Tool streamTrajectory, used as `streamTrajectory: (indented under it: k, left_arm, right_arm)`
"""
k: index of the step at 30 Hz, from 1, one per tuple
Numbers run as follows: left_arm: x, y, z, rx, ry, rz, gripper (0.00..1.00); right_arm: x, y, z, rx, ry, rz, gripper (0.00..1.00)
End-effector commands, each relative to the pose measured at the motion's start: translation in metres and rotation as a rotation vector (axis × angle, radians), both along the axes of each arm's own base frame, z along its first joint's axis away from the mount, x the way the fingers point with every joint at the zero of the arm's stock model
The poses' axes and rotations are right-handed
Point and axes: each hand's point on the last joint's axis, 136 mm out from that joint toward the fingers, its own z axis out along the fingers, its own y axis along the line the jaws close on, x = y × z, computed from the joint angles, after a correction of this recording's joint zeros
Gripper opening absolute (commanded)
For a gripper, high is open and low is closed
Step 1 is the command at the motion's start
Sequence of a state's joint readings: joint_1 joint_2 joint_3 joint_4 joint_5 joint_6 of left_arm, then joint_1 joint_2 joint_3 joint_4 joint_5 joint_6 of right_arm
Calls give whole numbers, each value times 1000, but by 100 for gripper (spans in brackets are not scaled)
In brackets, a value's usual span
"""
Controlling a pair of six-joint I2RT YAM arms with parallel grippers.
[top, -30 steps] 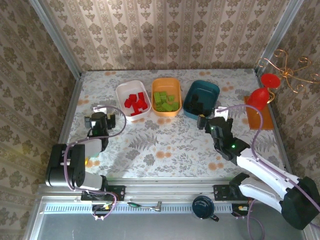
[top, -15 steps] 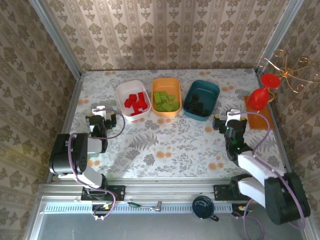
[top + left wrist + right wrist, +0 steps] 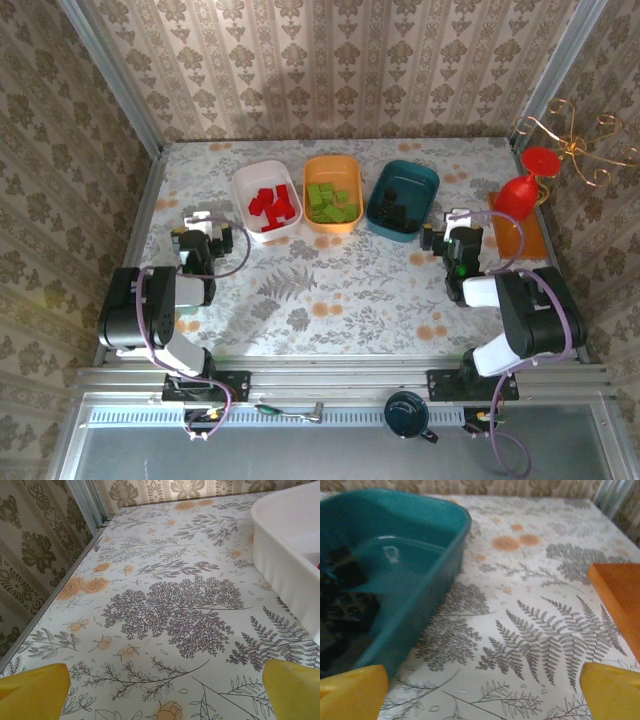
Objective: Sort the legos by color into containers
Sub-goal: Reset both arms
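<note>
Legos [image 3: 272, 207] at upper centre look light, rigid, slick (pinch across flat sides); left gripper [image 3: 203, 225] and right gripper [image 3: 458, 222] both gape, empty.

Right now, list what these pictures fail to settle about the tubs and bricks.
- Black bricks, top view: too small and dark against the teal tub to count; the right wrist view blurs and crops them.
- White tub, left wrist view: its wall hides nearly all its contents; the right edge crops it.
- Orange tray, right wrist view: cropped by the right edge.
</note>
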State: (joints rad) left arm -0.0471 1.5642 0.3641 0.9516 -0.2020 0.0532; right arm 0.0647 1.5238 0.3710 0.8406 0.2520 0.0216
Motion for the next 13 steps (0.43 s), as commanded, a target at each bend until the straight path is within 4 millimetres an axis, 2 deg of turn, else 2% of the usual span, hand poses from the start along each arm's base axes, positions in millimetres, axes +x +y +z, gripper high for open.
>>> streamTrajectory:
  k: [1,13]
  left_arm:
    - [4,-4,8,-7,-29,-13,100]
    - [4,-3,8,-7,-28,-11,100]
  right_arm:
    - [12,-1,15,43,-70,3,100]
    - [10,-1,15,46,-58,2,100]
